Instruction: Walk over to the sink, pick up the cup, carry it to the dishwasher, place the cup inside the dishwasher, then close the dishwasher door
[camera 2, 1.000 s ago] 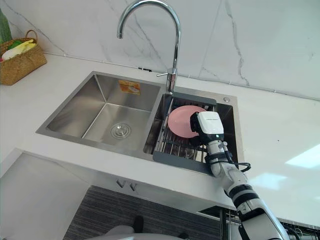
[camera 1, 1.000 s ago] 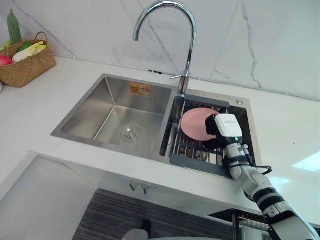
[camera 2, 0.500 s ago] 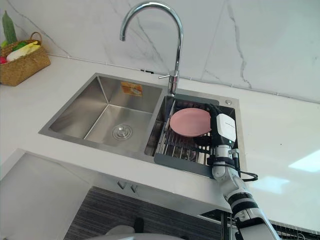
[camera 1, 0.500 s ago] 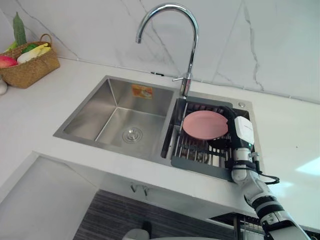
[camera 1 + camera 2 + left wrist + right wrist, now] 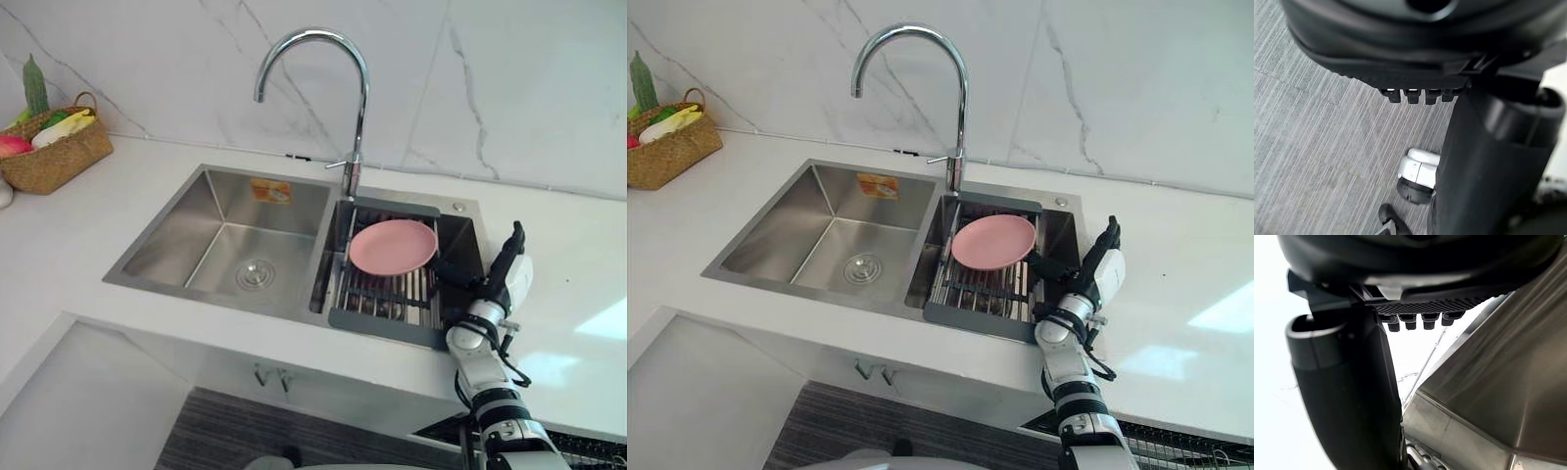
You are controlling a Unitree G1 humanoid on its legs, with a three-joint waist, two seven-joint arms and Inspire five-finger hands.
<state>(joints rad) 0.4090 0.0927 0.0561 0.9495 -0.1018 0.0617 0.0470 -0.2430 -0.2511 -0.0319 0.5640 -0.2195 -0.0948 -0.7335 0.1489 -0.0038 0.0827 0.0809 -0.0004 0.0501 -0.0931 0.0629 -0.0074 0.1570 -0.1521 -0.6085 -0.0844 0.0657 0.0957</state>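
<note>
My right hand (image 5: 506, 274) stands upright over the right rim of the steel sink (image 5: 220, 211), open, its fingers straight and the thumb (image 5: 457, 272) reaching towards the rack. It holds nothing. A pink plate (image 5: 393, 246) leans in the dark dish rack (image 5: 380, 320) that sits in the right basin. Something shiny (image 5: 389, 307) lies on the rack in front of the plate; I cannot tell what it is. The right wrist view has the straight fingers (image 5: 1422, 320) beside the steel sink wall (image 5: 1498, 382). My left hand (image 5: 1415, 49) hangs open above the grey floor (image 5: 1312, 147).
A tall curved tap (image 5: 355, 117) rises behind the divider. The left basin holds just its drain (image 5: 255, 273). A wicker basket (image 5: 54, 157) of vegetables stands on the white counter (image 5: 573, 245) at the far left. A wire rack (image 5: 1185, 446) shows below the counter at the lower right.
My right hand has drawn back from over the plate to the sink's right rim, and its curled fingers have straightened. The camera has also shifted.
</note>
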